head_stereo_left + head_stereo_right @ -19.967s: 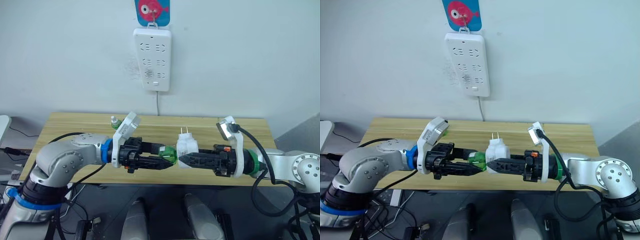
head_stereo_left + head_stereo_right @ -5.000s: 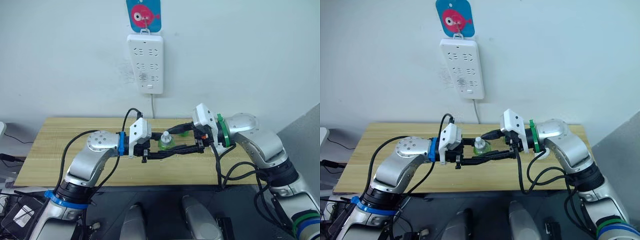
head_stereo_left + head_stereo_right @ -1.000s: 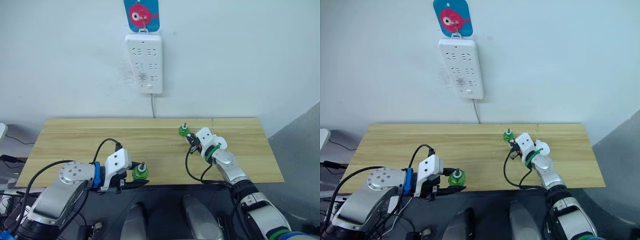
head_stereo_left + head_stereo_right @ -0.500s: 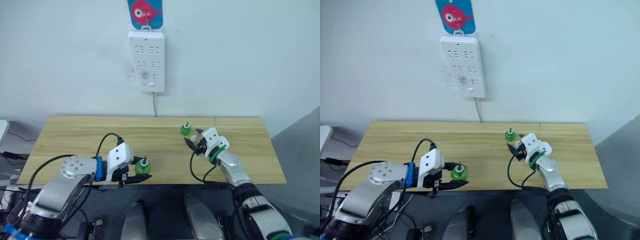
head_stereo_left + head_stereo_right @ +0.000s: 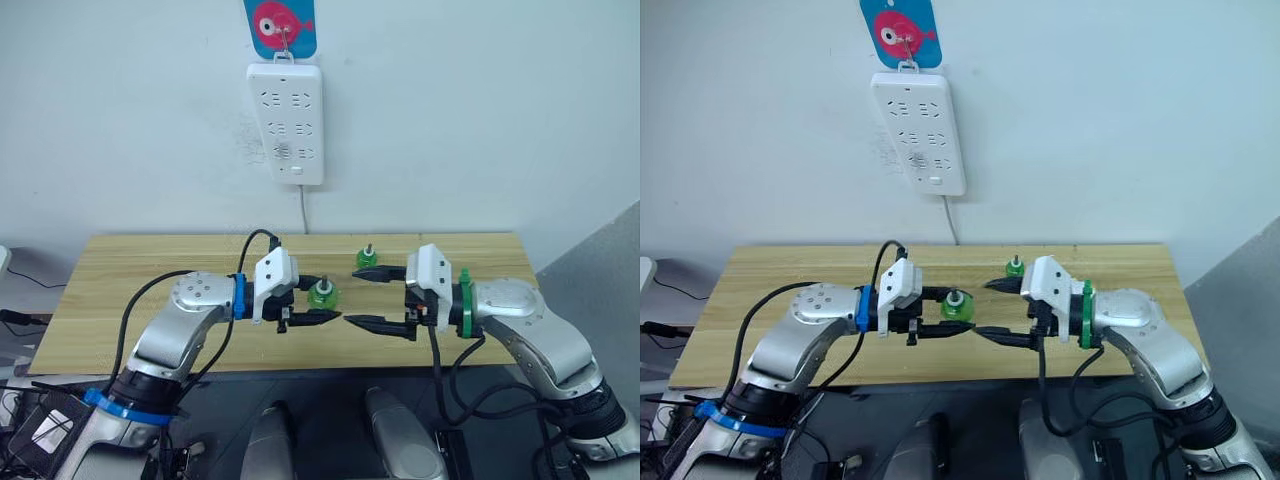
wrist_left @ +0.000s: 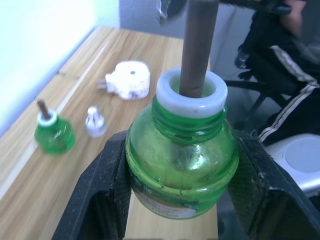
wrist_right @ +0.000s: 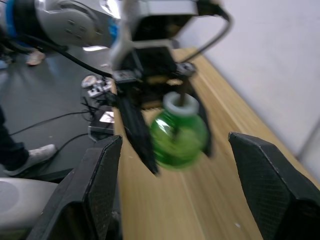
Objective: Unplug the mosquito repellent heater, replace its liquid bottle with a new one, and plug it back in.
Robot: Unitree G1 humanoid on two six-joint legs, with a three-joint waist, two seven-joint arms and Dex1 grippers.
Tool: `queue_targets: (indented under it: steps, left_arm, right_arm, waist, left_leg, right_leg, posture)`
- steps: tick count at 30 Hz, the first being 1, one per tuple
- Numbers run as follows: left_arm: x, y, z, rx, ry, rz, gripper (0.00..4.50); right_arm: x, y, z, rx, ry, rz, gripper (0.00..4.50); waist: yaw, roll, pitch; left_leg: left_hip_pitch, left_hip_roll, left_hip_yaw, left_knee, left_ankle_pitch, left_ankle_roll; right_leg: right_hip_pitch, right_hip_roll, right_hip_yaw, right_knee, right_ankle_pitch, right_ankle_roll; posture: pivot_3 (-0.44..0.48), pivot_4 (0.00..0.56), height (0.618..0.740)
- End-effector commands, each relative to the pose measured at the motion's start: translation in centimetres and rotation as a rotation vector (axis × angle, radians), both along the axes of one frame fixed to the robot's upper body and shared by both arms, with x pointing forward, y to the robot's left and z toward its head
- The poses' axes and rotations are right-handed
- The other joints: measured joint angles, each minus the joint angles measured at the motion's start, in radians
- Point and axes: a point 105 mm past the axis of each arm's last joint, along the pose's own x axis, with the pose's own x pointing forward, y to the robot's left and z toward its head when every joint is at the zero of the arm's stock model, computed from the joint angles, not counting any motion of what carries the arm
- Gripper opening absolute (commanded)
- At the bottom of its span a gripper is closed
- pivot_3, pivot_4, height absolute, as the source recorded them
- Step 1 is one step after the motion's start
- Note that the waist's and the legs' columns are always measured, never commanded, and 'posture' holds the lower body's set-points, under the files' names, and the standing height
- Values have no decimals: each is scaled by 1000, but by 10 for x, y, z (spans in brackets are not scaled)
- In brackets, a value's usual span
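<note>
Green liquid bottle clamped in left gripper | right gripper wide open, empty, facing it | heater, second bottle on table beyond

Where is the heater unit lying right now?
In the left wrist view, the heater lies on the table beyond the held bottle, near a small cap.

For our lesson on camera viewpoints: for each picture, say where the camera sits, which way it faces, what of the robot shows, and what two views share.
Head stereo pair: looks forward and down over the wooden table toward the power strip; both arms show.
Left wrist: looks along the left claw, shut on the green bottle, toward the mosquito repellent heater.
Right wrist: looks through the open right claw at the left claw.
Shared: the green bottle.
</note>
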Motion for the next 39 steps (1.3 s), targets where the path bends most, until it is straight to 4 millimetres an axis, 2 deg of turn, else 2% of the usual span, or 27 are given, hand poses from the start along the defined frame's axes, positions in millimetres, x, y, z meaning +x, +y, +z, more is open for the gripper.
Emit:
queue_targets:
  steps: [1, 8, 11, 17, 22, 26, 28, 32, 36, 39]
  left_arm:
    - [-5, -10, 11, -25, -30, -61, 2261]
    - [-5, -15, 14, -32, -40, -79, 2261]
    - [-5, -15, 15, -36, -44, -80, 2261]
    - [-8, -17, 17, -47, -47, -83, 2261]
    - [-15, -20, 19, -72, -26, -110, 2261]
    - [-13, -17, 18, -98, 26, -77, 2261]
    - [-10, -14, 14, -76, 15, -70, 3016]
    - [-9, -11, 4, -43, 44, -38, 4238]
    - [-8, -3, 4, -142, 191, 55, 4250]
    - [-9, -2, 8, -220, 276, 107, 4250]
  right_arm:
    - [-2, 12, 7, 24, -7, 19, 3539]
    - [5, 18, 5, 27, -10, 14, 3539]
    - [10, 18, 5, 27, -24, -3, 3008]
    - [14, 16, 0, 1, -59, -16, 867]
    - [13, 16, 0, -7, -96, -5, 799]
    - [13, 16, 6, 19, -94, -2, 799]
    - [13, 14, 9, 32, -94, -2, 799]
    - [12, 9, 16, 56, -88, 0, 799]
    - [12, -1, 33, 129, -44, -26, 799]
    - [14, -11, 39, 201, 68, -78, 799]
  waist:
    - [-4, 0, 0]
    - [-8, 0, 0]
    - [-9, 0, -1]
    - [-9, 0, -1]
    - [-9, 0, -1]
    - [-9, 0, -1]
    - [-9, 0, -1]
    - [-9, 0, -1]
    - [-9, 0, -1]
    - [-9, 0, -1]
  left_leg:
    - [-1, 0, -1, 0, 0, 0]
    - [-1, 0, -2, 0, 0, 0]
    - [-1, 0, -2, 0, 0, 0]
    - [-1, 0, -2, 0, 0, 0]
    - [-1, 0, -2, 0, 0, 0]
    - [-1, 0, -2, 0, 0, 0]
    - [-1, 0, -2, 1, 0, 0]
    - [-1, 0, -2, 1, 0, 0]
    - [-1, 0, -3, 1, 0, 0]
    - [-1, 0, -4, 1, 0, 0]
  right_leg:
    - [0, 0, 0, 0, 0, 0]
    - [0, 0, -2, 0, 0, 1]
    - [0, 0, -2, 0, 0, 1]
    - [0, 0, -2, 0, 1, 1]
    - [0, 0, -2, 0, 1, 1]
    - [0, 0, -2, 1, 1, 1]
    - [0, 0, -2, 1, 1, 1]
    - [0, 0, -2, 1, 1, 1]
    - [0, 0, -2, 2, 1, 1]
    - [0, 0, -3, 3, 1, 1]
  posture:
    - [-254, 211, 735]
    - [-246, 202, 735]
    - [-245, 200, 735]
    - [-241, 203, 735]
    - [-242, 203, 735]
    - [-242, 204, 735]
    - [-241, 206, 735]
    - [-240, 208, 735]
    - [-241, 209, 735]
    - [-240, 209, 735]
